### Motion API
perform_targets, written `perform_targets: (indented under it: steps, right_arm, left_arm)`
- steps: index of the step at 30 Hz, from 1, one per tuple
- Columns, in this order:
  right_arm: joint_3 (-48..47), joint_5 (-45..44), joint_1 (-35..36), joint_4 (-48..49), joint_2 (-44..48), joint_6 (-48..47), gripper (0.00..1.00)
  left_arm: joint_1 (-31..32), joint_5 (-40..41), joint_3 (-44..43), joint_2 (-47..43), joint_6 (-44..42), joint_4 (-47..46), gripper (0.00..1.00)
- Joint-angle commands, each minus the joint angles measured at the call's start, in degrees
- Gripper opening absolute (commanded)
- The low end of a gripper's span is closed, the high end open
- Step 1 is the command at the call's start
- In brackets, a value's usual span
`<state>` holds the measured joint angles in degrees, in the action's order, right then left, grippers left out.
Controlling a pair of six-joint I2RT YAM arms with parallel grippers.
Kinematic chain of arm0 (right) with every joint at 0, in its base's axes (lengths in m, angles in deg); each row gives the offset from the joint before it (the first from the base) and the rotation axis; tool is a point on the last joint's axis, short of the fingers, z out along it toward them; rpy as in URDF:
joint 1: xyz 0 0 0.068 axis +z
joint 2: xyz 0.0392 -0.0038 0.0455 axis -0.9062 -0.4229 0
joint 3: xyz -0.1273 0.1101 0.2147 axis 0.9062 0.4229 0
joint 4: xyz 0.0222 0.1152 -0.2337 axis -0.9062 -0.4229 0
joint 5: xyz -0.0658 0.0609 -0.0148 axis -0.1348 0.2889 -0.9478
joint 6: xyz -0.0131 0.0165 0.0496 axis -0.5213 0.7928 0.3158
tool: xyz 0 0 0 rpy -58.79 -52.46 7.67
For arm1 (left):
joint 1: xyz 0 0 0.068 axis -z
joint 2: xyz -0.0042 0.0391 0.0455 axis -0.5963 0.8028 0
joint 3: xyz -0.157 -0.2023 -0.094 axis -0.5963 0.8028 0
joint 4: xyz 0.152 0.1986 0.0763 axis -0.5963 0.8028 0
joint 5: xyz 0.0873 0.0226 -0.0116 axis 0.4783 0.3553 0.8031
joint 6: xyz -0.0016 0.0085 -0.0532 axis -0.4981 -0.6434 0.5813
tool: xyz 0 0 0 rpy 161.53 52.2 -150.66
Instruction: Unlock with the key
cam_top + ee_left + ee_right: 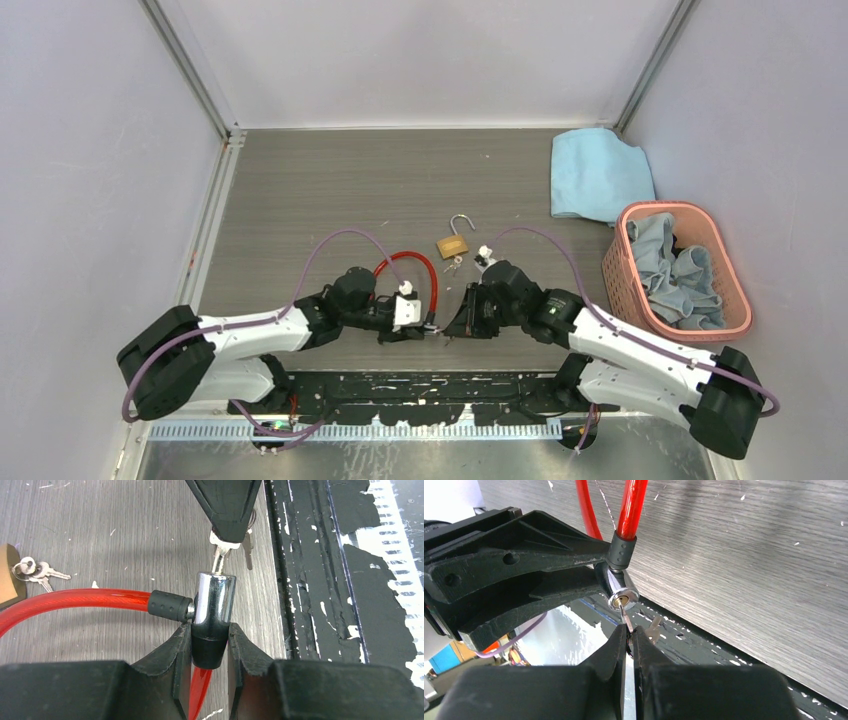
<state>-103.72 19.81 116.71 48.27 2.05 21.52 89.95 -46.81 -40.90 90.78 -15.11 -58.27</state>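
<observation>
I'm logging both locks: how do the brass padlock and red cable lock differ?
The brass padlock lies loose, ungripped; the red cable lock is clamped in the left gripper, the right gripper's key at its keyhole. Padlock: brass block; cable lock: red loop. Both show silvery metal.

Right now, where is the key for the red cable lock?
The key is top centre in the left wrist view, pinched by the right gripper, its tip at the keyhole of the chrome lock cylinder that the left gripper clamps.

Pale lilac walls [90, 150] enclose a grey wood-grain table [330, 190]; aluminium posts [190, 68] stand in the two back corners.
</observation>
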Motion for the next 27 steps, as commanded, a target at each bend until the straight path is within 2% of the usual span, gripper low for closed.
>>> perform_targets:
  steps: [1, 6, 8, 12, 16, 20, 24, 27]
  right_arm:
    - [-1.28, 3.09, 0.26, 8.49, -1.41, -4.88, 0.01]
    - [-3.79, 1.8, 0.31, 4.4, -0.4, -11.42, 0.01]
    - [-3.74, 0.48, 0.26, 3.47, 0.14, -10.62, 0.01]
    - [-4.68, -1.72, -0.35, 0.36, -2.53, -1.19, 0.01]
    - [-2.27, -0.27, -0.39, 4.73, -2.37, 10.92, 0.01]
    - [-1.7, 0.48, -0.99, 5.06, -1.33, 17.0, 0.01]
    - [-3.13, 2.19, -1.27, 5.14, -3.98, 14.67, 0.01]
    - [-5.12, 6.05, -1.06, 6.79, -7.48, 5.99, 0.01]
  left_arm:
    - [0.97, -8.99, -4.46, -3.66, 2.91, -18.28, 0.0]
    - [0.95, -9.14, -4.95, -3.38, 3.48, -18.81, 0.0]
    - [1.0, -8.82, -5.07, -3.86, 3.29, -18.34, 0.0]
    - [0.98, -7.86, -4.33, -5.63, 2.51, -18.83, 0.0]
    - [0.98, -6.21, -3.17, -7.26, 1.91, -20.08, 0.0]
    - [0.98, -5.26, -2.22, -8.69, 1.53, -21.07, 0.0]
    - [0.96, -6.06, -2.37, -9.13, 1.48, -20.91, 0.0]
    - [1.02, -7.34, -2.88, -9.17, 2.29, -20.87, 0.0]
